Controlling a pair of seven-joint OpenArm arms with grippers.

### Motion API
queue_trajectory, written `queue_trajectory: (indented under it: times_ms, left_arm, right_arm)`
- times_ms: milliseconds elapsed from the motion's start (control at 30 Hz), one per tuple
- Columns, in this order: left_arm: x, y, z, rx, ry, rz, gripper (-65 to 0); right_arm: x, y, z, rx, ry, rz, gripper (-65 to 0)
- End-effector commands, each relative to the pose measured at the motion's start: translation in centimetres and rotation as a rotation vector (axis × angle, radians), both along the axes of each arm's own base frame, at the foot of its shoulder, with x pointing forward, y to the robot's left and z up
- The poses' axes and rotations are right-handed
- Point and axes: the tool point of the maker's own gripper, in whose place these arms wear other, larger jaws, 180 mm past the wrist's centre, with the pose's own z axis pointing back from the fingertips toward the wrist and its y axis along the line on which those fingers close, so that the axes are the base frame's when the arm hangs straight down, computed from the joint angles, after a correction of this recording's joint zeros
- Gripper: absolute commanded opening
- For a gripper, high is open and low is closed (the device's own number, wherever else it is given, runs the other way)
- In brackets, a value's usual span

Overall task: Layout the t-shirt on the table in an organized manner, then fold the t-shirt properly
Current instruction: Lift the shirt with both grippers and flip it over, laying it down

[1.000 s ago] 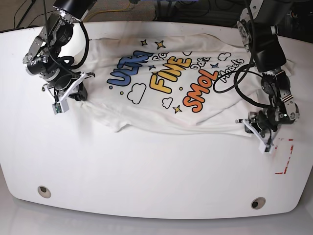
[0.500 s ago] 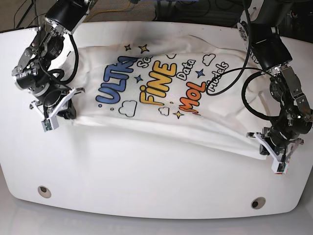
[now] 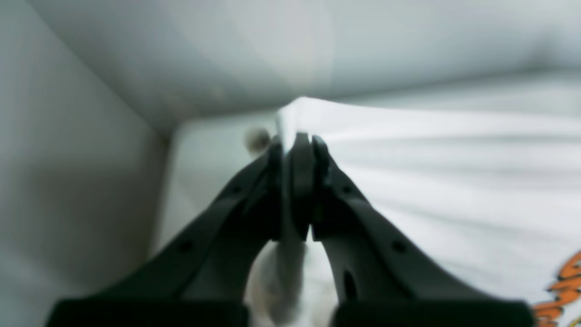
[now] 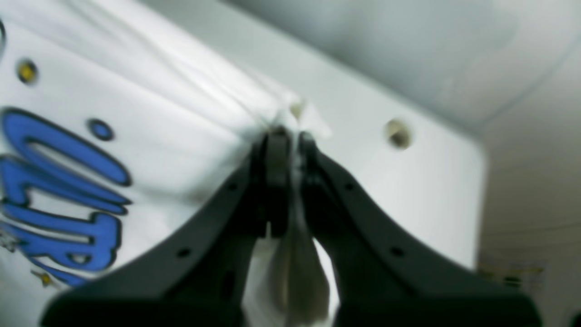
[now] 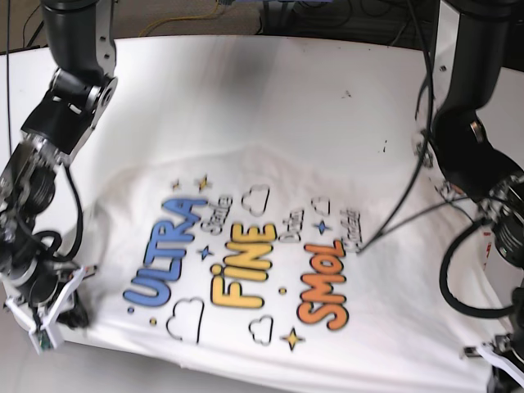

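White cotton printed t-shirt [image 5: 254,278] is held up print-up above the glossy white bench [image 5: 270,90], hem edge stretched between both arms: right claw [image 4: 288,136] and left claw [image 3: 295,141] each clamped tight on a near corner, shirt body beyond them.

one t-shirt [image 5: 270,246], one table [image 5: 246,90], two arms [image 5: 70,98]

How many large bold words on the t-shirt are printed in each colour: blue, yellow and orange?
Blue: 1, ULTRA
Yellow: 1, FINE
Orange: 1, SMOL
Total on the t-shirt: 3
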Motion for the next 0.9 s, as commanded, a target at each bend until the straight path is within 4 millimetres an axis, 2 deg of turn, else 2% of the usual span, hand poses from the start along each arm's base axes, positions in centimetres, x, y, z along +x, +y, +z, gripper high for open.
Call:
queue_trajectory:
  times_ms: [0,100,167,200,267,333,400,467,633,700,867]
  left_arm:
    - [-0.5,0.7,6.4,0.005,-0.144,0.025,-65.0]
    - [-0.4,0.0,11.4,0.008,-0.218,-0.002,-65.0]
    - [-0.6,-0.2,13.9,0.008,-0.258,-0.011,-65.0]
    - [-0.8,-0.2,15.3,0.002,-0.281,-0.016,-65.0]
    - [-1.1,-0.4,17.3,-0.006,-0.311,-0.027,-65.0]
    - [-1.1,-1.0,18.4,-0.017,-0.323,-0.048,-65.0]
    - [-0.9,-1.5,18.9,-0.025,-0.324,-0.064,-65.0]
    - [-0.8,-1.8,19.1,-0.029,-0.325,-0.073,-65.0]
    - [-0.7,-1.7,17.1,-0.016,-0.273,-0.06,-65.0]
    - [-0.4,-1.7,15.5,-0.009,-0.25,-0.053,-65.0]
    - [-0.2,-1.6,9.7,0.014,-0.171,-0.032,-65.0]
  right_arm:
    - [1.7,-2.0,6.3,-0.038,-0.107,-0.031,-64.8]
    - [3.1,-3.0,11.5,-0.05,-0.17,-0.038,-64.8]
    - [3.7,-3.2,14.2,-0.058,-0.202,-0.038,-64.8]
    - [3.9,-3.3,16.2,-0.066,-0.225,-0.038,-64.8]
    - [4.0,-3.7,18.8,-0.08,-0.254,-0.042,-64.8]
    - [3.8,-3.9,21.0,-0.094,-0.287,-0.048,-64.8]
    - [3.6,-3.9,22.0,-0.104,-0.304,-0.049,-64.8]
    - [3.5,-3.9,22.4,-0.111,-0.307,-0.051,-64.8]
    - [2.5,-4.9,21.9,-0.153,-0.294,-0.083,-64.8]
    - [2.3,-5.0,19.8,-0.179,-0.257,-0.088,-64.8]
    - [1.1,-5.2,13.7,-0.208,-0.18,-0.093,-64.8]
